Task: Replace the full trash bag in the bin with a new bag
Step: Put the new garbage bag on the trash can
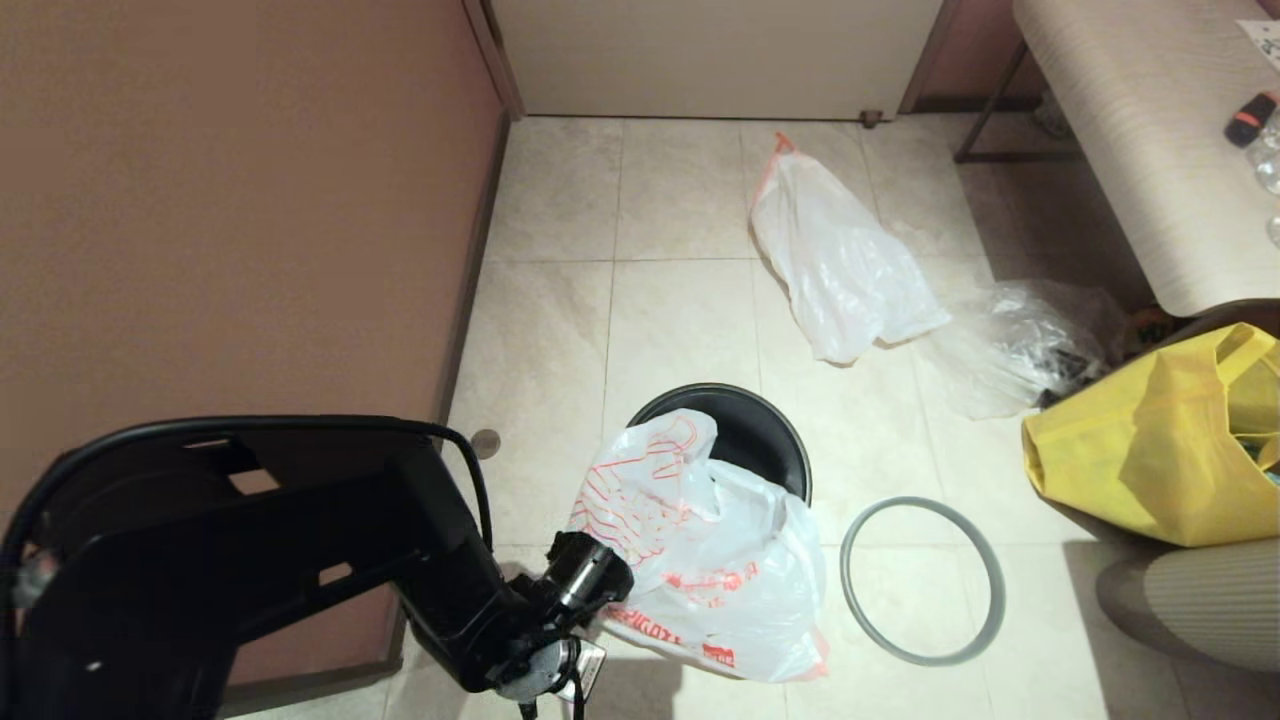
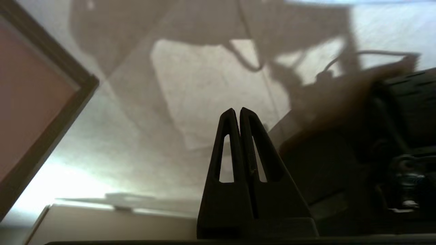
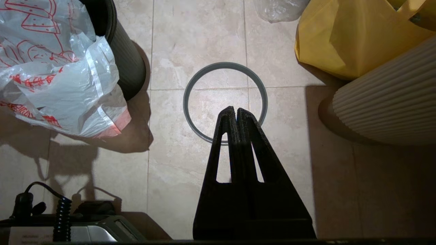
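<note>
Pale beige floor tiles meet a reddish-brown wall on the left. A cream door stands ahead. A light wood-grain bench stands at right.

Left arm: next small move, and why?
Probably open the left gripper and bring it to the new bag: it is shut on nothing, while the bag only drapes over the bin rim, mostly outside. The grey hoop lies on the floor.
</note>
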Controlling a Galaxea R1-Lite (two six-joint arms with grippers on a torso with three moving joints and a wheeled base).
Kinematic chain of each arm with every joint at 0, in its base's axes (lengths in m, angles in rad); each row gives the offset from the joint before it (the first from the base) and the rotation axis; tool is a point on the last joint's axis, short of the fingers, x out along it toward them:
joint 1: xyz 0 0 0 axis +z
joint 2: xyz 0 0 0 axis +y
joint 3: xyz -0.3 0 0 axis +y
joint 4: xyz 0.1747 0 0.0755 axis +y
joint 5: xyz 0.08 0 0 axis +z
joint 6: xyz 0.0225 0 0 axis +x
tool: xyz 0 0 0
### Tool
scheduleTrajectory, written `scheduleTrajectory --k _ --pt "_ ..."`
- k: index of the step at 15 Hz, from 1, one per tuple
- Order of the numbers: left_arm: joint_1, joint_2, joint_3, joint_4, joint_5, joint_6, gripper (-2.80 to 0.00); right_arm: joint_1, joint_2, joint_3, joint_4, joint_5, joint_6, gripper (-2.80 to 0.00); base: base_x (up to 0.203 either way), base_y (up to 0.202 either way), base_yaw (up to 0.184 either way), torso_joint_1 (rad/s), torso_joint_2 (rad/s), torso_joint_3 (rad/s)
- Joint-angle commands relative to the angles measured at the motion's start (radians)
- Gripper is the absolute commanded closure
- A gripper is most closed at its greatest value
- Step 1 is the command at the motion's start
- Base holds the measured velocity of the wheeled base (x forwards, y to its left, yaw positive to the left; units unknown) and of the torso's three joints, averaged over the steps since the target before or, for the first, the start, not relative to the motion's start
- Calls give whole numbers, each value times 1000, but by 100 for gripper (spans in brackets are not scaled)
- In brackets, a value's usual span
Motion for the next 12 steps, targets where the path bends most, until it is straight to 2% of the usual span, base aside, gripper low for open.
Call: scheduleTrajectory --k 1,2,3,4,7,12 --pt "2 56 -22 -11 13 -2 0 1 46 0 1 0 0 0 0 0 0 0 0 0" --pt "8 77 -38 -52 28 -1 0 0 47 0 1 0 0 0 0 0 0 0 0 0" --pt "13 94 -36 -83 53 0 -280 0 46 0 1 0 0 0 0 0 0 0 0 0" --pt "15 115 -28 -92 82 3 -280 0 47 0 1 0 0 0 0 0 0 0 0 0" --pt "60 146 -21 -112 90 1 -280 4 73 0 1 0 0 0 0 0 0 0 0 0" --pt "112 167 66 -415 79 13 -280 4 58 0 1 0 0 0 0 0 0 0 0 0"
